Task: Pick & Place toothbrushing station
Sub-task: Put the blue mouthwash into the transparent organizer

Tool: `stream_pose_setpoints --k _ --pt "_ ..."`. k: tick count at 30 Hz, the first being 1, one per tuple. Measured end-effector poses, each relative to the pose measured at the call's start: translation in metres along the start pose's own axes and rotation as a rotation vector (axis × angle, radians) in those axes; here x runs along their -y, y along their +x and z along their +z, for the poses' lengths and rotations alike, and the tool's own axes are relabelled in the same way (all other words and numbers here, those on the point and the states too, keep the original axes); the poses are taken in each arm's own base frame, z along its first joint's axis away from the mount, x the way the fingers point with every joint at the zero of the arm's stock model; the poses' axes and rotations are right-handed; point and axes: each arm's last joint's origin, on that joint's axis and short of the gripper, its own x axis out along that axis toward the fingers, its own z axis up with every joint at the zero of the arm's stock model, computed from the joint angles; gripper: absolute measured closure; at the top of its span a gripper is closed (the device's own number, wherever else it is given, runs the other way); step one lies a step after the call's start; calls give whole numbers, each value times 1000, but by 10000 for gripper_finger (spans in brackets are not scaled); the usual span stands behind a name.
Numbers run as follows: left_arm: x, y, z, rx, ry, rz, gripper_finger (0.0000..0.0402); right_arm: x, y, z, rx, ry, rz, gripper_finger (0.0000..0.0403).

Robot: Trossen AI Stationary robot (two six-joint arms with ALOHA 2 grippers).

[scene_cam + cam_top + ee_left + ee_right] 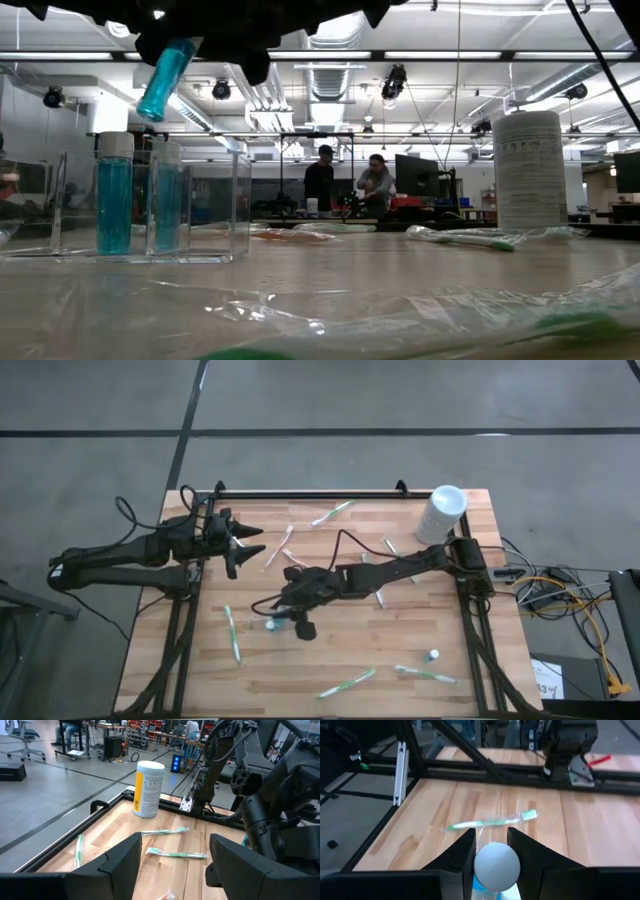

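The right gripper (491,851) is over the middle of the table (440,630) and grasps a small blue tube (165,78) by its white cap (496,866), lifted and tilted in the air. The left gripper (250,541) waits with fingers spread at the left edge. A clear box (150,205) holds two more tubes upright.

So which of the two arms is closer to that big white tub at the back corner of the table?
The right one, barely. Its tool sits mid-table, diagonally across from the white tub, shut on a small blue tube. The left tool waits open, farther along the back edge.
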Motion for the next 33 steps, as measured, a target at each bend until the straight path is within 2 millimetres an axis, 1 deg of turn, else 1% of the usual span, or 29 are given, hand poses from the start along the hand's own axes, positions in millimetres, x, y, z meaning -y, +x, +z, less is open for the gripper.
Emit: stream_pose_setpoints --k 5,10,15,30,33 --pt "0 0 0 0 0 1 162 -1 -1 -5 -65 17 -2 305" --pt "0 0 0 1 0 1 162 -4 -1 -4 -49 17 4 305" --pt "0 0 0 0 0 1 162 -4 1 -6 -58 39 4 305" --pt "0 0 0 1 0 5 162 -11 3 -10 -71 10 20 305" --pt "0 0 0 1 0 4 162 -11 3 -8 -62 5 20 305"
